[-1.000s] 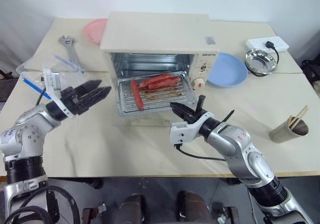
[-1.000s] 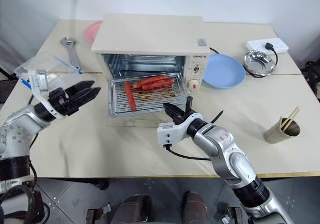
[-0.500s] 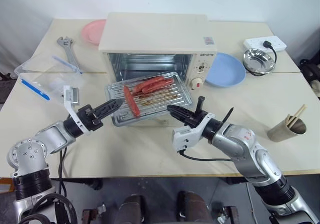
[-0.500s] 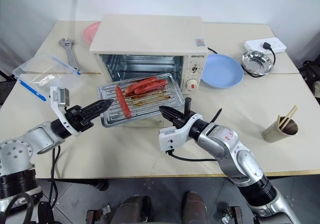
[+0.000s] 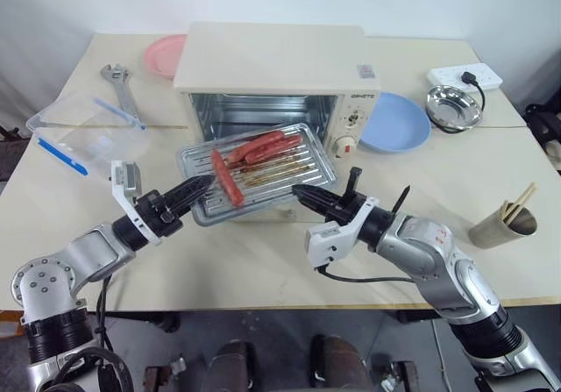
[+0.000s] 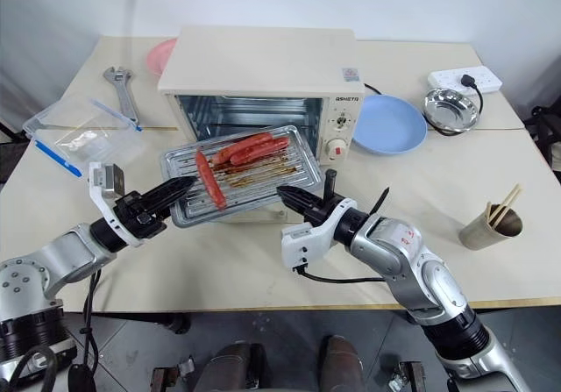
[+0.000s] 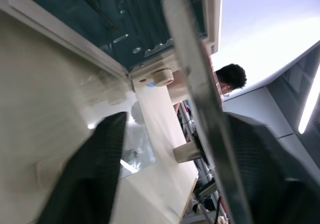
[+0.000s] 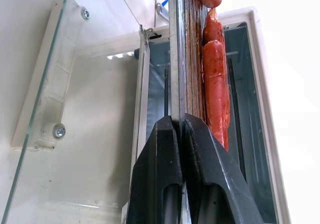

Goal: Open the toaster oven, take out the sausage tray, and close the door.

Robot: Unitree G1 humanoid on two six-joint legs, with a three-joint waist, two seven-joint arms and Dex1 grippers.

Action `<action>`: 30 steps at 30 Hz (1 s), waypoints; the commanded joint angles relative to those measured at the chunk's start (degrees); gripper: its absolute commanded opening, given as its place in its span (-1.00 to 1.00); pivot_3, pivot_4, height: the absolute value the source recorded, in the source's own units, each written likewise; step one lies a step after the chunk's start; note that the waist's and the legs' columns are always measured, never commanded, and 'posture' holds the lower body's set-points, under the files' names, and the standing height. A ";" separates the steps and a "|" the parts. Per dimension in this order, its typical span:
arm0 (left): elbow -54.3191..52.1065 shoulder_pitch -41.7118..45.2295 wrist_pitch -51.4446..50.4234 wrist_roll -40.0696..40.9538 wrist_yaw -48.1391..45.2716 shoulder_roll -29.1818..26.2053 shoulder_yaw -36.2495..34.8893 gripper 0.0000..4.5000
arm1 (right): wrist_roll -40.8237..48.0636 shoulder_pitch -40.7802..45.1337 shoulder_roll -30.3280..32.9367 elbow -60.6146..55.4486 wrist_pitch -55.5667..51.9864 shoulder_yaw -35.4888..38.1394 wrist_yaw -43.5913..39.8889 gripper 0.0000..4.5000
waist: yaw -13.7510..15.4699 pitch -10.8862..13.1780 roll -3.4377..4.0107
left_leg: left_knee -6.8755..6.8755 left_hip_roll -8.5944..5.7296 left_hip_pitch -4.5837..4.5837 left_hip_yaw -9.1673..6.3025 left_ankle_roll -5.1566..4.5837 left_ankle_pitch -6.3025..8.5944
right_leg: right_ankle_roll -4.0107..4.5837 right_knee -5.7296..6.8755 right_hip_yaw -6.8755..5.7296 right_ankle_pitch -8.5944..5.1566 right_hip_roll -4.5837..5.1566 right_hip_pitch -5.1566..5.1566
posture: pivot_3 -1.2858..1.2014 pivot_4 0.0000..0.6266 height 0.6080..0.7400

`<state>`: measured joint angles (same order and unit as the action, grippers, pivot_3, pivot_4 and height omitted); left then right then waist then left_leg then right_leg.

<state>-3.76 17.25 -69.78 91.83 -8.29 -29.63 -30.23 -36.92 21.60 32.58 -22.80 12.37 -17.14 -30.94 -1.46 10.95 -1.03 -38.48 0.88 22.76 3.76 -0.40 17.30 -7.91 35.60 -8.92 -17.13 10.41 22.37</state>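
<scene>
Door (image 8: 75, 108) is open, folded down flat in front of the toaster oven (image 5: 276, 67), so step one is done. The sausage tray (image 5: 259, 171) is mostly out: lifted, tilted, hanging over the open door just in front of the oven mouth, sausages on it.

Right gripper (image 5: 301, 190) is clamped on the tray's front edge; the right wrist view shows both fingers pinched tight on the rim. Left gripper (image 5: 197, 188) is at the tray's left corner with the rim running between its fingers in the left wrist view, but I can't tell if it has bitten down yet.

Left to do, I'd say: get the tray clear and set down on the table (image 5: 263, 260), then let go and swing the door shut.
</scene>
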 commanded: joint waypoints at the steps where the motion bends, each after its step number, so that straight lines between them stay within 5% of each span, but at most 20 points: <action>1: -0.93 -1.44 1.17 4.66 2.08 -1.46 0.75 -0.19 | 1.53 0.47 0.38 -1.50 0.89 2.69 0.94 -1.00 | 0.01 0.00 0.00 | 0.01 0.00 -0.02 0.00 0.00 0.00 | 0.00 0.00 0.00 0.00 0.00 -0.02 | 0.03 -0.52 1.00; 7: -3.59 -6.01 3.57 10.95 7.89 -3.22 3.10 -0.95 | 4.48 0.29 -0.85 -2.46 -1.74 3.08 -1.48 -1.00 | -0.04 0.00 0.00 | 0.08 0.00 -0.11 0.03 0.01 0.01 | 0.00 -0.01 0.04 0.00 0.00 -0.06 | 0.03 -0.52 1.00; 19: -10.30 -15.36 13.09 21.17 18.31 -2.20 9.03 -0.99 | 16.07 -0.43 -2.33 -6.06 -4.81 3.61 -9.96 -1.00 | 0.37 0.00 0.00 | 0.31 0.00 -0.66 -0.05 0.04 0.03 | 0.03 -0.59 0.07 -0.02 -0.08 -0.81 | 0.03 -0.52 1.00; 30: -15.29 -19.47 17.67 21.17 20.49 3.80 9.28 -1.00 | 28.15 0.72 -0.76 -9.35 -17.03 5.40 -18.06 0.51 | 1.36 0.00 0.01 | 0.33 0.01 -0.66 0.01 0.02 0.04 | 0.04 -0.72 0.08 -0.02 -0.13 -0.83 | 0.03 -0.52 1.00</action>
<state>-15.85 -1.67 -52.60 112.80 12.04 -26.67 -21.03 -11.86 20.98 31.39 -29.00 -3.25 -14.42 -48.56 -0.10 10.95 -1.03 -38.15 0.88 22.11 3.77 -0.39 17.35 -7.88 34.87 -8.83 -17.15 10.28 21.54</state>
